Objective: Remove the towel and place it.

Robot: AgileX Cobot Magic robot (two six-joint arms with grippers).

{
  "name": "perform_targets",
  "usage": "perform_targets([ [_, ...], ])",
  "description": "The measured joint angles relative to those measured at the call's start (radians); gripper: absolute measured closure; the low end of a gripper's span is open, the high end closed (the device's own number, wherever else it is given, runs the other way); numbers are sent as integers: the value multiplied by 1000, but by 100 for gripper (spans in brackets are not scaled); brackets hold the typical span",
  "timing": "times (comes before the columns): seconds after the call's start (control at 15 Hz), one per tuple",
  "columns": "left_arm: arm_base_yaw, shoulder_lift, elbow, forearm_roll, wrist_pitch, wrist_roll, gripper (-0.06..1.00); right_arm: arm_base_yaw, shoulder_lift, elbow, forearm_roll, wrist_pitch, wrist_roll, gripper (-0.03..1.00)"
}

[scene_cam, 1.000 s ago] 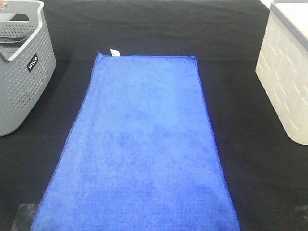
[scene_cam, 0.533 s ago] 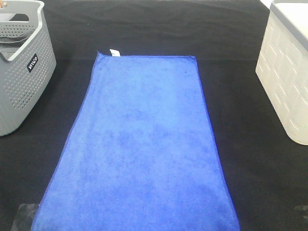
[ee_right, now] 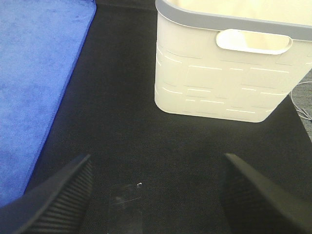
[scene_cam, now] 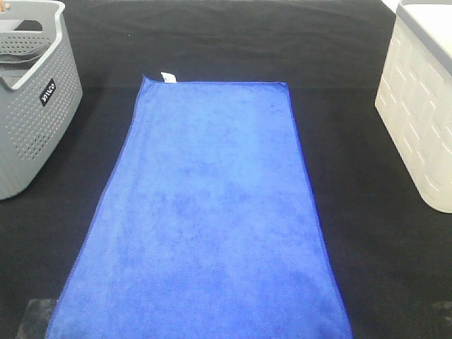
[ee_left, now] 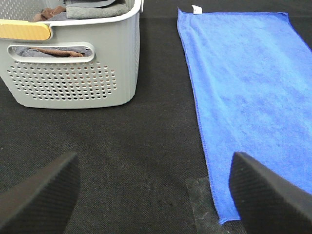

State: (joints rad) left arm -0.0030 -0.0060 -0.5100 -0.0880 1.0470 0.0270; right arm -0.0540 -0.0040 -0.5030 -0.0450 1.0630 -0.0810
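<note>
Black ribbed fingers [ee_left: 41, 195] of the left gripper [ee_left: 156, 195] stand wide apart with nothing between them, above bare tabletop [ee_left: 146, 146] between the grey basket [ee_left: 73, 73] and the towel [ee_left: 248, 92]. The right gripper [ee_right: 156, 195] is likewise spread wide and empty, over dark tabletop between the towel's right edge and the cream basket [ee_right: 224, 78].

Open black surface runs down both long sides of the towel [scene_cam: 205, 219], and a wider strip lies beyond its far edge. The towel's near end runs out of the high view at the bottom. It lies flat and fully spread in the middle of the tabletop, touching neither basket.

It is royal blue, with a soft nap, a stitched hem along its edges and a small white tag [scene_cam: 168, 77] at the far left corner.

At far left, the grey basket [scene_cam: 35, 120] has perforated walls, a handle slot and a wooden grip [ee_left: 24, 30]; folded grey and brown cloths [ee_left: 73, 9] lie inside. At right, the cream basket [scene_cam: 417, 113] has a grey rim; its inside is not visible.
</note>
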Motion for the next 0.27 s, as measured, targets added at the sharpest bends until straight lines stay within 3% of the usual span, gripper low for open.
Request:
perform_targets([
  [0.27, 0, 0, 0, 0, 0, 0, 15, 0, 0, 0, 0, 0, 0, 24],
])
